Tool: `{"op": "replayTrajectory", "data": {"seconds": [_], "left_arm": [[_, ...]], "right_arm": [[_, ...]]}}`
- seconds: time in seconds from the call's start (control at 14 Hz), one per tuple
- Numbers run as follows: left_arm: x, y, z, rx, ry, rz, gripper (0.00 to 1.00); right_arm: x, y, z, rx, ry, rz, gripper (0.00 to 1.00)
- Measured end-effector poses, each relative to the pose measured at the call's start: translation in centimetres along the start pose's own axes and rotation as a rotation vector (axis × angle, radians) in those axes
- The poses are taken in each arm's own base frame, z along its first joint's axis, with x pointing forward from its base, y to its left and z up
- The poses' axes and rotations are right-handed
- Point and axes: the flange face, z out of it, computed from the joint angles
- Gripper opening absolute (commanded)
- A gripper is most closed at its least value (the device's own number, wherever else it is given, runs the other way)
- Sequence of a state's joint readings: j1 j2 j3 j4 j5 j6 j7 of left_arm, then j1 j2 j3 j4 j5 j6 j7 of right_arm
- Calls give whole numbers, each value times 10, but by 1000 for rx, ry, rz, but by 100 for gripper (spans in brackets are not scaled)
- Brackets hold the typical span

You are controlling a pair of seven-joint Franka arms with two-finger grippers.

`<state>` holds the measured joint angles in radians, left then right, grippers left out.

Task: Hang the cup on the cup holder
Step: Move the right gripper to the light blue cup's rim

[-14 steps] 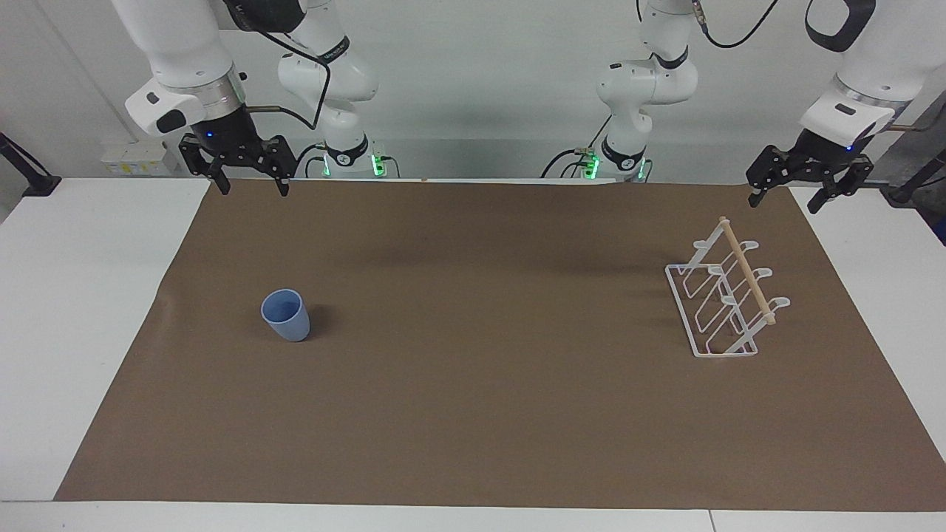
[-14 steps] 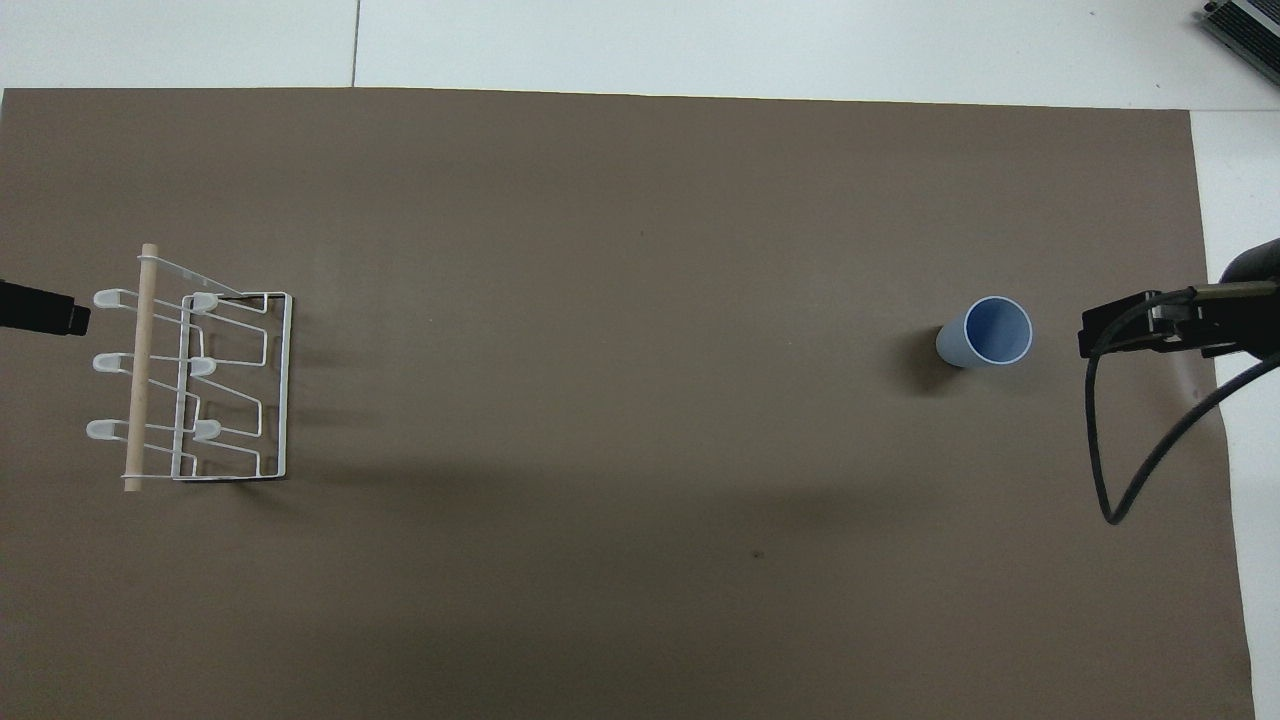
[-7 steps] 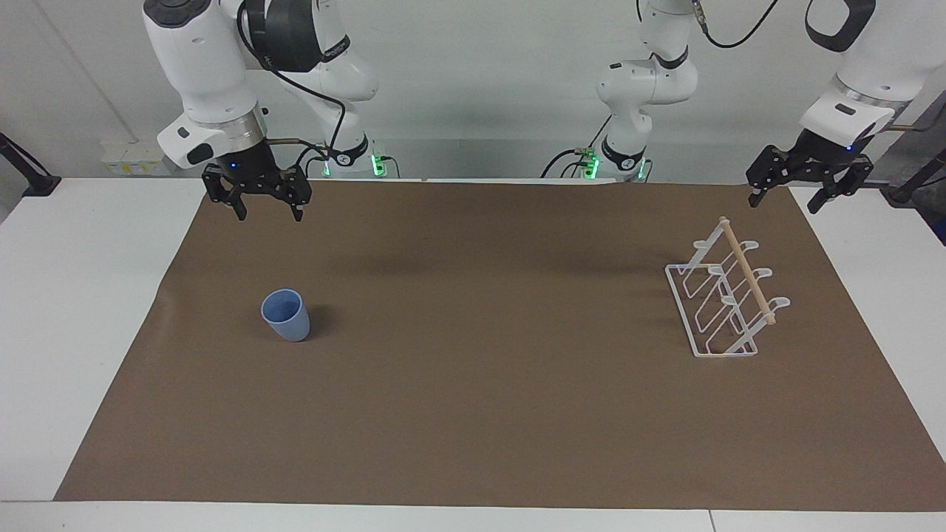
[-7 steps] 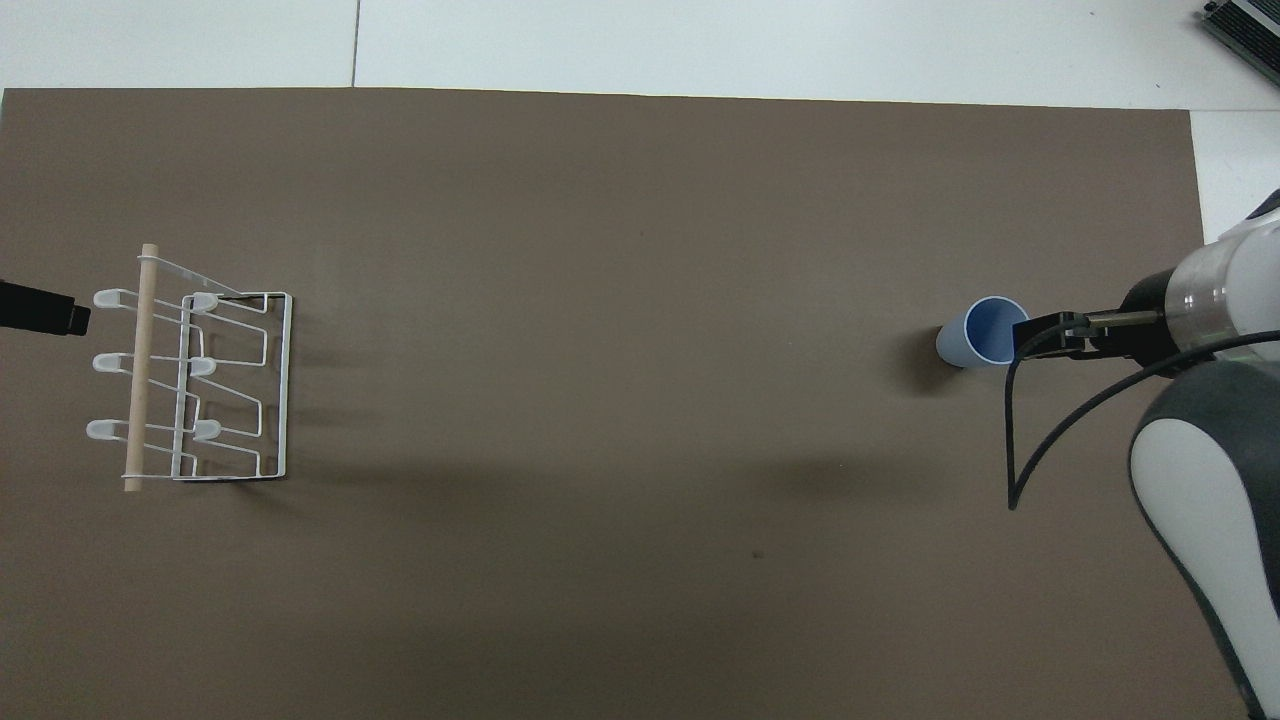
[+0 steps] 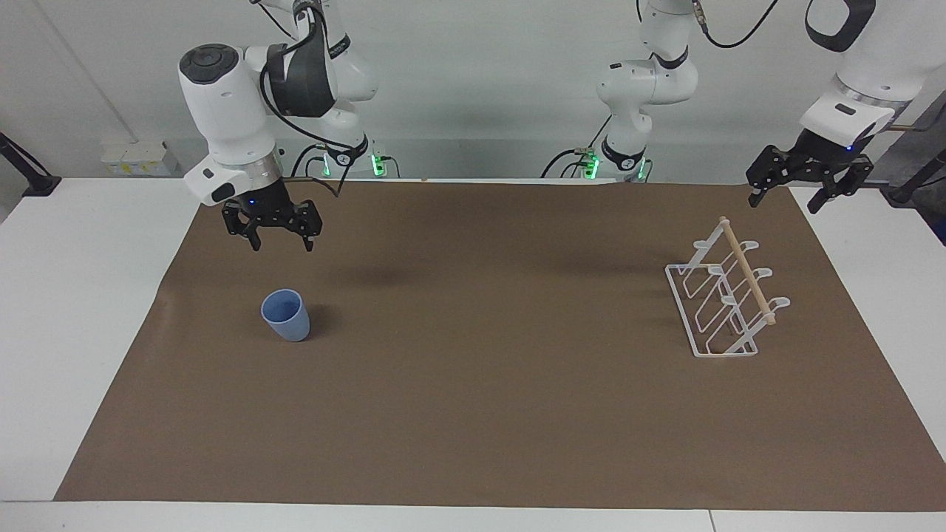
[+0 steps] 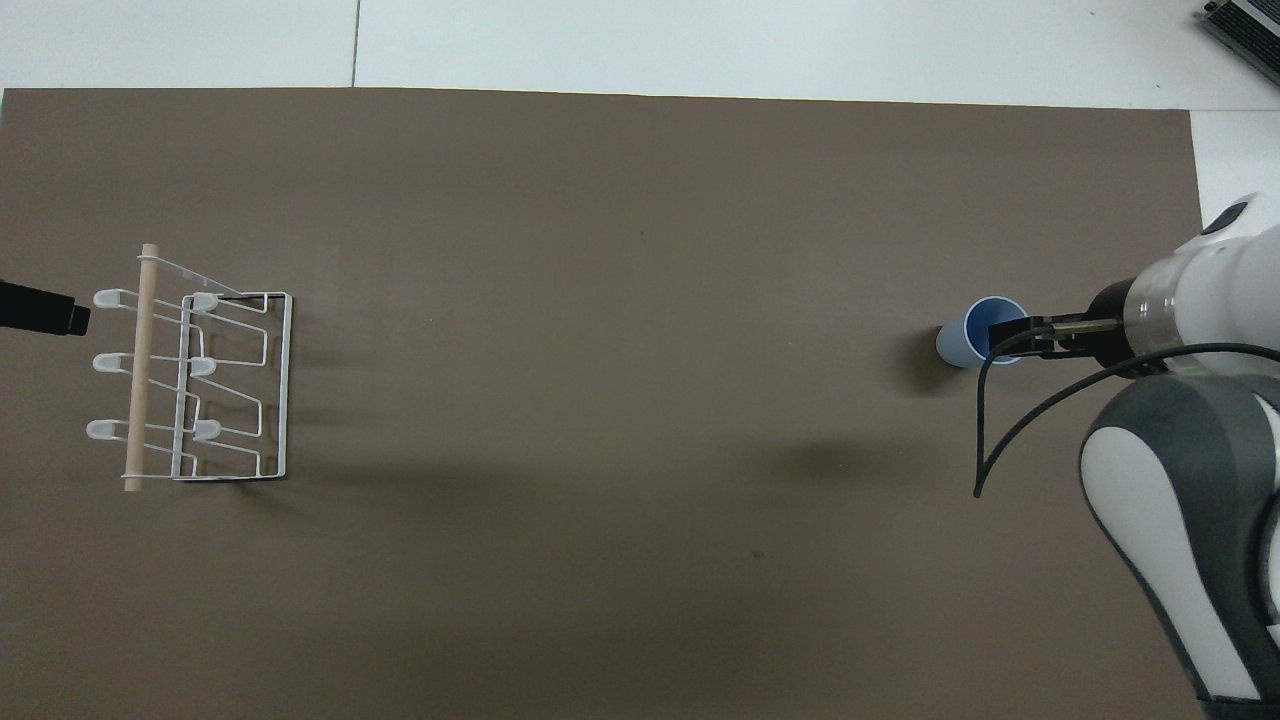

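Observation:
The light blue cup (image 5: 286, 315) stands upright, mouth up, on the brown mat toward the right arm's end of the table. My right gripper (image 5: 282, 246) hangs open in the air above the mat, beside the cup and not touching it; in the overhead view the right gripper (image 6: 1010, 335) overlaps the rim of the cup (image 6: 962, 338). The white wire cup holder (image 5: 728, 295) with its wooden dowel stands toward the left arm's end and shows in the overhead view too (image 6: 190, 385). My left gripper (image 5: 782, 205) waits open, raised over the mat's edge beside the holder.
A brown mat (image 5: 480, 384) covers most of the white table (image 5: 81, 295). A black cable (image 6: 1000, 440) loops from the right wrist over the mat. Only a tip of the left gripper (image 6: 40, 307) shows in the overhead view.
My right arm has come down and moved out over the mat toward the cup, its gripper still open. The left arm, cup and holder have not moved.

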<state>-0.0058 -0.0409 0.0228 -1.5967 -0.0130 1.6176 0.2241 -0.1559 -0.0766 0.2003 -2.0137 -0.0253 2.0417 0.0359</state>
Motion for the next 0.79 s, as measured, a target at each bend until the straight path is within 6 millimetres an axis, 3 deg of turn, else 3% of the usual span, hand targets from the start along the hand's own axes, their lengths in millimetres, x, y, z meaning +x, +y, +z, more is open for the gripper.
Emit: {"op": "replayTrajectory", "data": {"seconds": [0.43, 0.79], "left_arm": [[0, 0, 0, 0, 0, 0, 100], [0, 0, 0, 0, 0, 0, 100]], "right_arm": [[7, -1, 41, 13, 50, -9, 100], [17, -2, 87, 29, 53, -98, 100]]}}
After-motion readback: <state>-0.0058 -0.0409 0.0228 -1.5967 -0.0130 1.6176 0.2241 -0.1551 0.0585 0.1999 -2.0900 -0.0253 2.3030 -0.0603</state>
